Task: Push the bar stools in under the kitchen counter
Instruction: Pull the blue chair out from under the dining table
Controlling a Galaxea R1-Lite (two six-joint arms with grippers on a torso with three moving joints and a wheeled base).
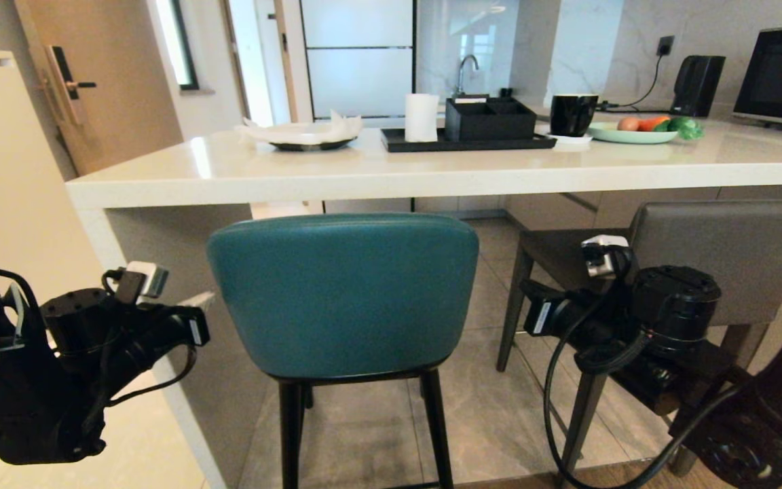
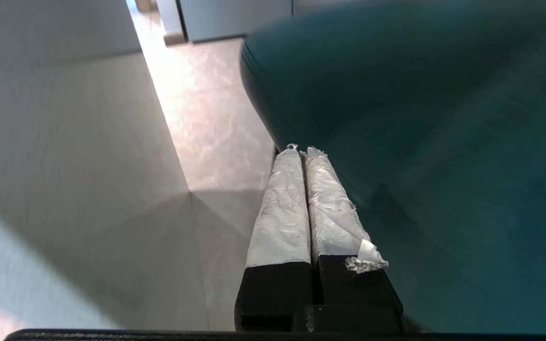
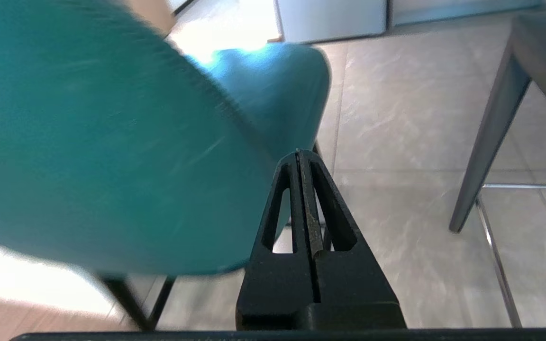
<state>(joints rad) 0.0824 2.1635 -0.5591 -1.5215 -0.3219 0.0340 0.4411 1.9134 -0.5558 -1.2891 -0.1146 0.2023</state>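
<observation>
Colours at counter, both stools in frame.
Teal stool (image 1: pixel 343 295) on black legs; dark grey stool (image 1: pixel 723 258), grey legs; off-white counter (image 1: pixel 432 173); pale grey marbled floor tiles (image 1: pixel 493 414); black tray (image 1: pixel 466 142), black mug (image 1: pixel 573 113), white roll (image 1: pixel 421 117).

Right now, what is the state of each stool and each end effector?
teal stool: pushed in at the kitchen counter
dark grey stool: seat partly under counter
left end effector: shut, empty
right end effector: shut, empty
</observation>
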